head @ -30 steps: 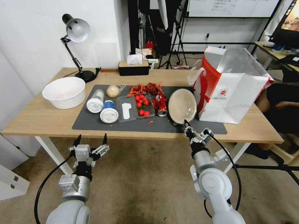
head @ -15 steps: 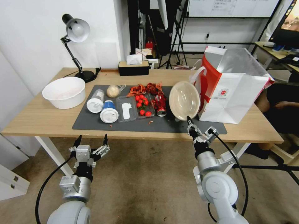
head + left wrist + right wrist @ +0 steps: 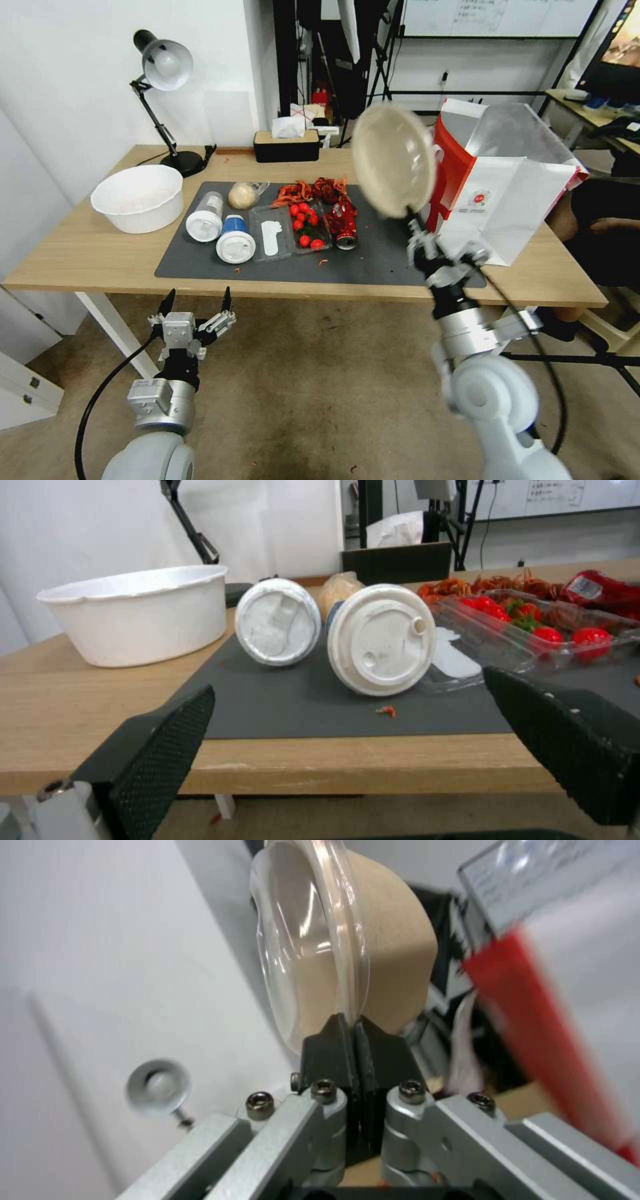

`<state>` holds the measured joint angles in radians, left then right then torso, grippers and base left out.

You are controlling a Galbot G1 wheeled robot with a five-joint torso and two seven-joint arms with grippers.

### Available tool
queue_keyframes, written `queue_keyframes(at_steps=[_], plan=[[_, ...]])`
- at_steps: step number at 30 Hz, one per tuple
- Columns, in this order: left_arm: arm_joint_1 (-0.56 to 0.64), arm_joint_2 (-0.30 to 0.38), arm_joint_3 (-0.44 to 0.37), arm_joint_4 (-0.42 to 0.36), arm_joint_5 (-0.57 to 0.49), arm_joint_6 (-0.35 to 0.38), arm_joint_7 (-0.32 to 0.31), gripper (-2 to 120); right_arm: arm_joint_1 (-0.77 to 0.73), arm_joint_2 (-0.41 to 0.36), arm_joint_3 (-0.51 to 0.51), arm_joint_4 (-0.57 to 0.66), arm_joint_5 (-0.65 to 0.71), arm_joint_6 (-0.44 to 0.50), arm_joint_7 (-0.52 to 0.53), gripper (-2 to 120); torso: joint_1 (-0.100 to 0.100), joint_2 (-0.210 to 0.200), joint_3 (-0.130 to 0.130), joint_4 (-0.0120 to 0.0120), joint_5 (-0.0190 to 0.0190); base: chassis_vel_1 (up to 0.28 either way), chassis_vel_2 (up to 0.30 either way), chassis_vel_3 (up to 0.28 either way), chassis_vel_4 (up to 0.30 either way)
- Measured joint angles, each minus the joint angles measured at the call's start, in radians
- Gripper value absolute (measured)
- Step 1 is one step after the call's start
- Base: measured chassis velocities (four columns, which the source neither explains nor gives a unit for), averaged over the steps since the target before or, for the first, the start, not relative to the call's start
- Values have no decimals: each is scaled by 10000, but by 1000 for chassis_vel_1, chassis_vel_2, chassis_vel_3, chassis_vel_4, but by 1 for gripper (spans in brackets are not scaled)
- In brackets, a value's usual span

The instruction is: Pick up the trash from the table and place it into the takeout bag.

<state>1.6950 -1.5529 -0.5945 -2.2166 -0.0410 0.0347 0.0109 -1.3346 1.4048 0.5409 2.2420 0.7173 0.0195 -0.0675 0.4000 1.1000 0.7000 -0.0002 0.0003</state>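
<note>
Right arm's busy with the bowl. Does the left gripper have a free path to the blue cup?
Probably yes: the left gripper hangs open below the table's near edge, nothing between it and the blue cup.

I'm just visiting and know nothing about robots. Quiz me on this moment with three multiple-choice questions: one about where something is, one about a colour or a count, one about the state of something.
1. Where is the beige bowl?
A. Flat on the grey mat
B. Held up in the air beside the takeout bag
C. Inside the big white bowl

2. How many lidded cups lie on the mat?
A. Two
B. Four
C. None

3. How is the left gripper?
A. Shut on the red can
B. Shut on a cup
C. Open, holding nothing, below the table edge

Answers:
1 B: the right gripper pinches the bowl's rim and holds it high next to the bag's red side.
2 A: the clear cup and the blue cup lie side by side.
3 C: the left wrist view shows its fingers spread wide with nothing between them.
</note>
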Motion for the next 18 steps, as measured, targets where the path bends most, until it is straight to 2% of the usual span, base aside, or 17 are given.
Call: queue_keyframes(at_steps=[7, 9, 10, 11, 13, 15, 18], plan=[[-9, -8, 31, 2, 6, -2, 138, 100, 615, -713, 884, 277, -517, -154, 1252, 0, 0, 0, 0, 1, 1, 0, 0, 0, 0], [-10, -34, 55, 0, 29, -12, 220, 100, 1070, -1287, 1301, 267, -553, -464, 1913, 0, 1, 0, 0, 1, -2, 0, 0, 0, 0], [-10, -34, 55, 0, 29, -12, 220, 100, 1070, -1287, 1301, 267, -553, -464, 1913, 0, 1, 0, 0, 1, -2, 0, 0, 0, 0], [-7, -48, 65, 0, 44, -18, 252, 100, 1323, -1590, 1444, 183, -346, -627, 2217, 0, 1, 0, 0, 1, 0, 0, 0, 0, 0], [-8, -54, 69, 0, 50, -20, 261, 100, 1414, -1700, 1484, 144, -246, -687, 2306, 0, 0, 0, 0, 1, -1, 0, 0, 0, 0], [-6, -96, 95, 0, 83, -30, 302, 100, 2008, -2243, 1607, -170, 221, -1016, 2889, 0, 0, 0, 1, 1, 0, 0, 0, 0, 0], [0, -128, 99, 0, 106, -44, 327, 100, 2433, -2566, 1622, -448, 445, -1304, 3328, 0, 1, 0, 1, 2, -1, 0, 0, 0, 0]])
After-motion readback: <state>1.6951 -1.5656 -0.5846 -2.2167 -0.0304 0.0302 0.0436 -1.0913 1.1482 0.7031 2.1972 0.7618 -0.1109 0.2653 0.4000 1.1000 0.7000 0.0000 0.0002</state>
